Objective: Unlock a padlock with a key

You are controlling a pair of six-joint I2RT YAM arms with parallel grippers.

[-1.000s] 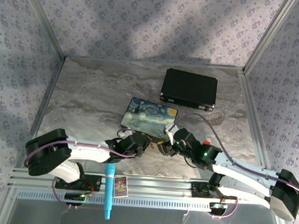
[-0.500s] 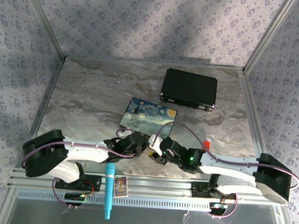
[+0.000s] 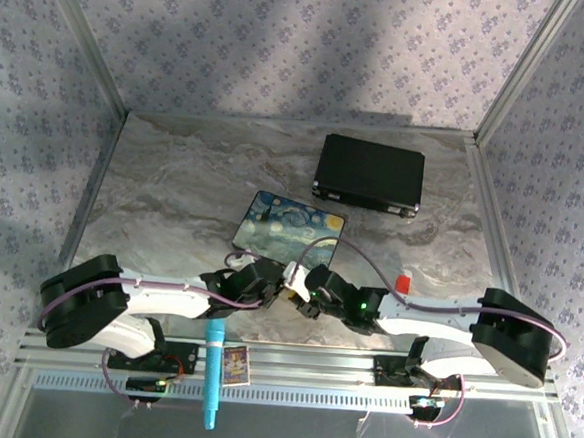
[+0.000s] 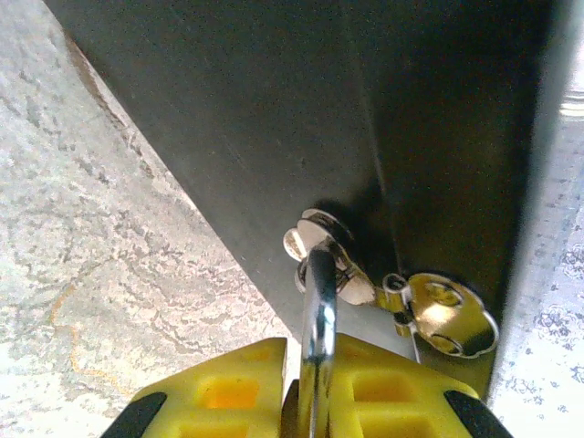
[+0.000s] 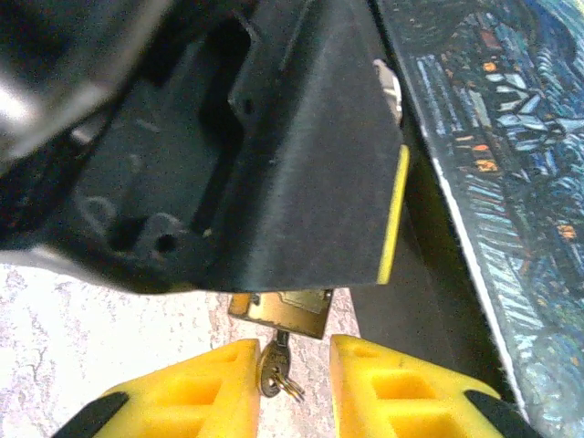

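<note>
The padlock, small, rigid and made of slick brass, hangs at the near edge of the box. The left gripper clamps it. The key juts from it, likely light and easily twisted. The right gripper straddles the key, parted. Best pinched by its flat head.

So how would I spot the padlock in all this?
Find the painted box with the starry-night picture mid-table; by its near edge the left gripper and right gripper meet. The padlock sits between them: a tiny brass block with a silver shackle, chunkier than the thin key below it.
</note>
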